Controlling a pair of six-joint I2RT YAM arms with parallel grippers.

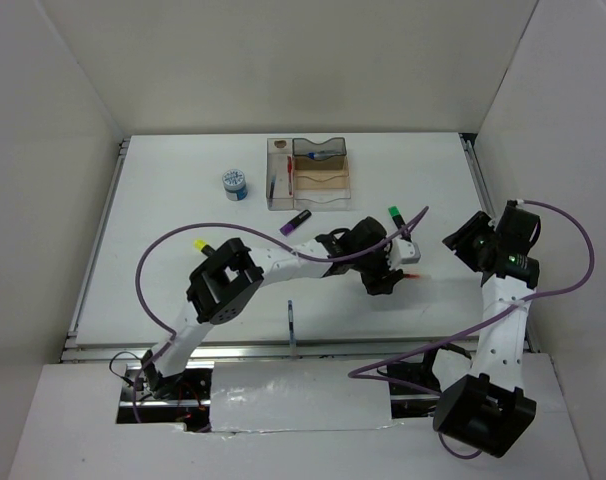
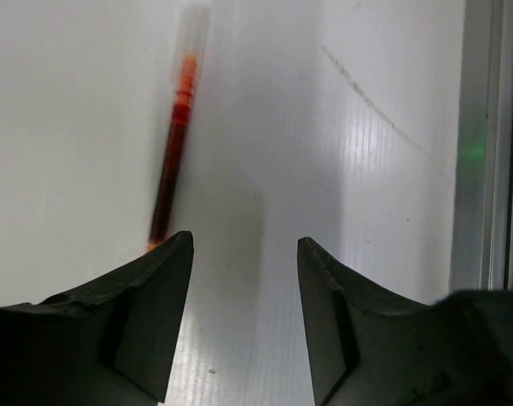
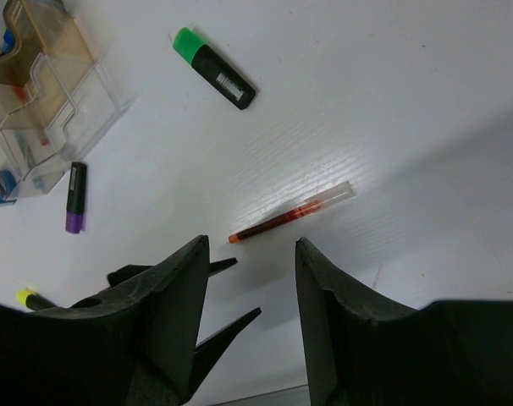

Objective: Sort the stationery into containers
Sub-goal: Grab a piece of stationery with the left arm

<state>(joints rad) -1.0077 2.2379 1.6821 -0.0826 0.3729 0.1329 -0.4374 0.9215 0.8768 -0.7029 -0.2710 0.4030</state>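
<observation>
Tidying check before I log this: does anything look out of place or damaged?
Nothing damaged or spilled. Several items lie loose outside the organiser: a red pen, green highlighter, purple highlighter and yellow highlighter scattered at different angles, and a dark pen at the near edge of the table.

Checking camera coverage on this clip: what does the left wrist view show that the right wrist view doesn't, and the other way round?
Left wrist only: a clear view of the metal rail along the table edge. Right wrist only: the organiser, the green highlighter, the purple highlighter, the tip of a yellow highlighter, and the open right gripper. Both: the red pen lying loose on the white table, with the open left gripper close to one end of it.
</observation>
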